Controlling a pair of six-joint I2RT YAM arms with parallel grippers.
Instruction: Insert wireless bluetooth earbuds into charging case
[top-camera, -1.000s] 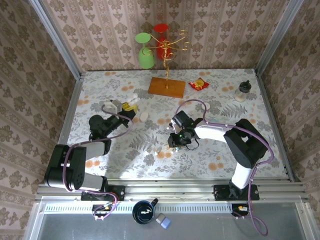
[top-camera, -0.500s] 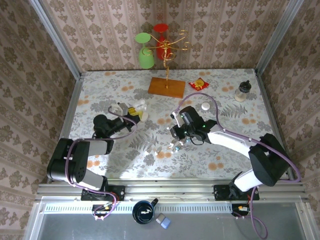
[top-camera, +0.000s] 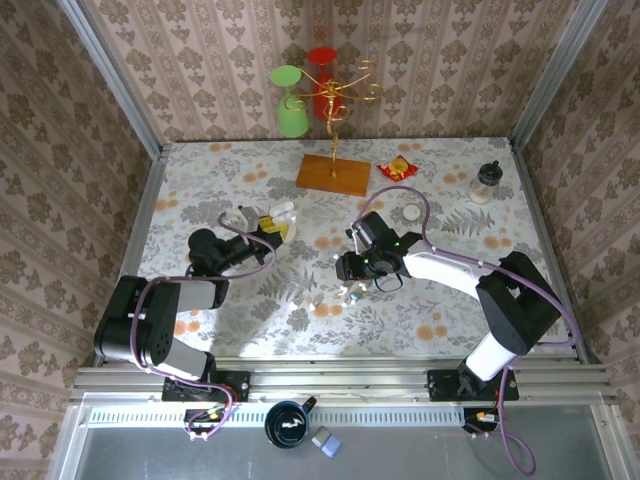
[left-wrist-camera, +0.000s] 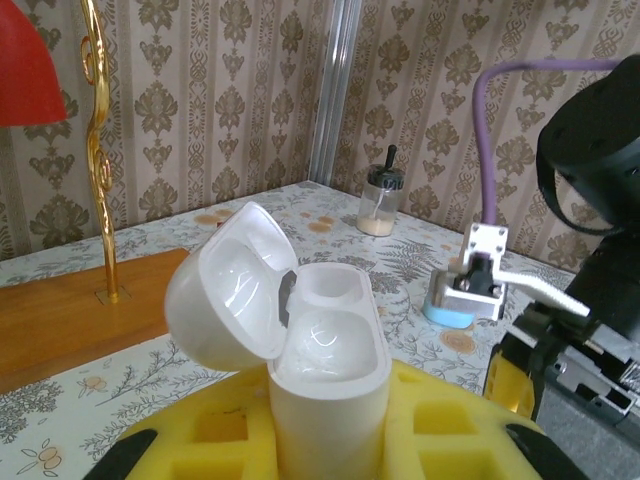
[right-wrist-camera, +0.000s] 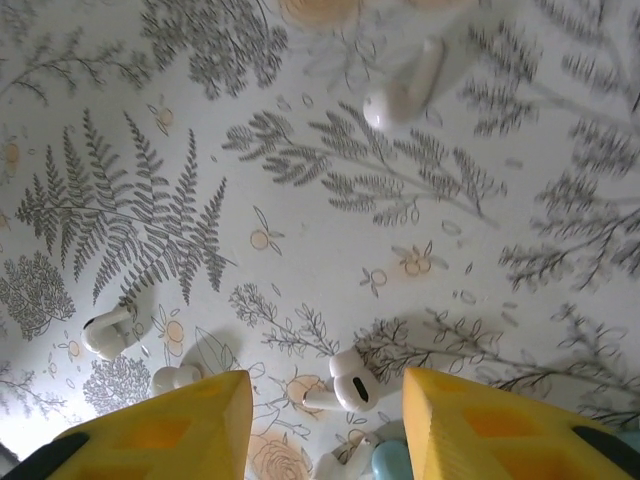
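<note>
A white charging case (left-wrist-camera: 330, 340) stands upright with its lid swung open to the left. My left gripper (left-wrist-camera: 330, 430) is shut on it between yellow foam pads (left-wrist-camera: 220, 440). From above, the case (top-camera: 281, 212) sits at the left gripper (top-camera: 265, 224), left of centre. My right gripper (top-camera: 350, 287) hangs open over the table's middle. Between its yellow fingers (right-wrist-camera: 190, 420) a white earbud (right-wrist-camera: 350, 385) lies on the cloth, touching neither finger. Other earbuds lie nearby: two white ones (right-wrist-camera: 108, 330) (right-wrist-camera: 175, 378) to the left, one (right-wrist-camera: 405, 85) farther off, and a pale-blue one (right-wrist-camera: 395, 462) at the bottom edge.
At the back stand a wooden base (top-camera: 333, 173) with a gold rack holding a green cup (top-camera: 290, 100) and a red cup (top-camera: 322, 62), a snack packet (top-camera: 397, 168) and a small jar (top-camera: 486, 183). A white disc (top-camera: 410, 212) lies behind the right arm. Patterned walls enclose the table.
My right gripper's jaws have spread apart and now stand over the scattered earbuds; its arm swung outward. My left gripper shifted a little right with the case, then stayed still.
</note>
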